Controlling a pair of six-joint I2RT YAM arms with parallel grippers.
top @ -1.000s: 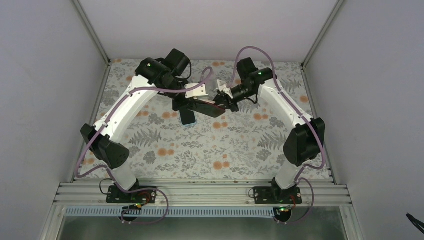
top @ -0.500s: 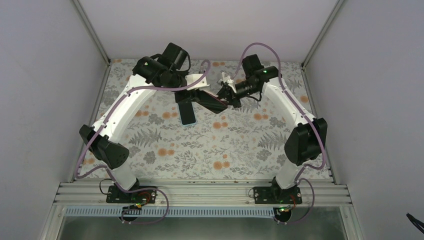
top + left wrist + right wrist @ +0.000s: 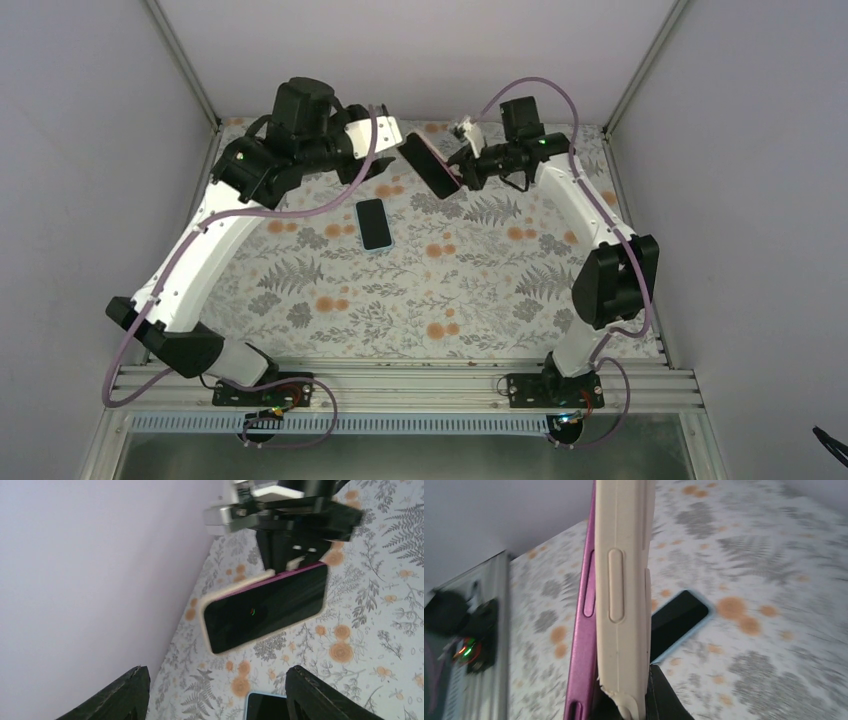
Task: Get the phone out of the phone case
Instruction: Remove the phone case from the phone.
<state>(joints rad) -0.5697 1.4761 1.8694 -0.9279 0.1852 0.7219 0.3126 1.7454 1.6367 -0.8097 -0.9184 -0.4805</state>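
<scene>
Floral-clothed table (image 3: 460, 290) carries a blue-rimmed phone (image 3: 374, 223) lying loose towards its far edge. Beyond it, the left gripper (image 3: 216, 687) has let go and drawn back, jaws wide and empty. Only the right gripper (image 3: 464, 172) pinches the cased phone (image 3: 430, 167) aloft, so extraction looks unfinished.

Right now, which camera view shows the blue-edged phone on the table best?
The top external view: the blue-edged phone lies there whole, unblocked. The left wrist view cuts it at the frame's bottom edge. In the right wrist view the cream case hides part of it.
</scene>
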